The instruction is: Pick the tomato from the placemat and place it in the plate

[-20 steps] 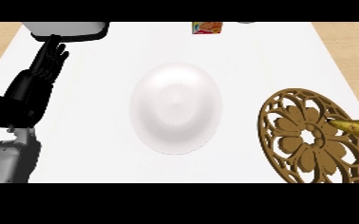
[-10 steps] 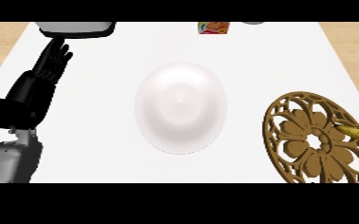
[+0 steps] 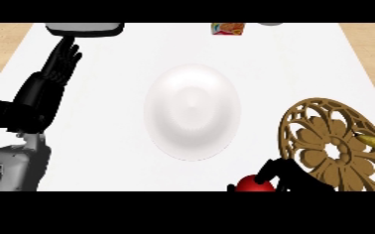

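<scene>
A white plate (image 3: 193,110) lies in the middle of the counter. The brown openwork placemat (image 3: 326,144) sits at the lower right. At its near-left edge my right hand (image 3: 293,174) comes in from the bottom, fingers curled round the red tomato (image 3: 253,184), which shows only in part at the view's lower edge. My left hand (image 3: 45,87) rests open at the left edge, fingers pointing up, far from the plate.
A grey-rimmed object (image 3: 85,29) stands at the back left, just above my left fingertips. A small colourful box (image 3: 227,28) and a grey item (image 3: 271,24) sit at the back edge. A yellow thing (image 3: 365,140) peeks over the placemat's right side.
My right hand has come into view at the lower right with the tomato in it. The whole view has shifted slightly, with the placemat now lower. The left hand stays put.
</scene>
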Robot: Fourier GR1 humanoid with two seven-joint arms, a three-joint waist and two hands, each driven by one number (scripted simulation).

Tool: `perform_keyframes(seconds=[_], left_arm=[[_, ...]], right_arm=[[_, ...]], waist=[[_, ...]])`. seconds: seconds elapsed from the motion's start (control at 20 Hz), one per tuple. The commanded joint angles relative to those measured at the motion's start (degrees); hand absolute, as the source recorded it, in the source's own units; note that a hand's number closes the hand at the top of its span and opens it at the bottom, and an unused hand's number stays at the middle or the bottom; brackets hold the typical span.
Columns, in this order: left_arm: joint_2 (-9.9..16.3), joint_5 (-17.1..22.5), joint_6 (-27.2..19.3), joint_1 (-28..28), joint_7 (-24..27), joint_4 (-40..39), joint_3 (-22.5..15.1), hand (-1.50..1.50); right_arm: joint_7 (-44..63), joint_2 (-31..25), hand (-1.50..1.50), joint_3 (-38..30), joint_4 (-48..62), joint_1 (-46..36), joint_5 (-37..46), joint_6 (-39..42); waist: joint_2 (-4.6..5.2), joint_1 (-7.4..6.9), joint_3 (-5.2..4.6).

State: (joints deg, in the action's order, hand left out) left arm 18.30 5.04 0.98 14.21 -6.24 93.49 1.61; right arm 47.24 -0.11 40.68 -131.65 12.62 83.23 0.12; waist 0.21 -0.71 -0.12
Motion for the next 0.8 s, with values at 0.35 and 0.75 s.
perform_keyframes(seconds=[0.35, 0.75], left_arm=[[1.21, 1.73, 2.36, 3.59, -1.14, -2.64, 2.88, 0.0], [-1.8, -2.31, 1.04, 3.71, 2.93, -6.31, 0.16, 0.0]], right_arm=[[18.12, 0.1, 1.5, -6.81, 28.07, -37.67, -19.66, -7.88], [14.67, 0.1, 1.5, -13.06, 55.49, -53.04, -26.26, -16.61]], waist=[[0.17, -0.66, 0.08], [0.37, -0.87, 0.09]])
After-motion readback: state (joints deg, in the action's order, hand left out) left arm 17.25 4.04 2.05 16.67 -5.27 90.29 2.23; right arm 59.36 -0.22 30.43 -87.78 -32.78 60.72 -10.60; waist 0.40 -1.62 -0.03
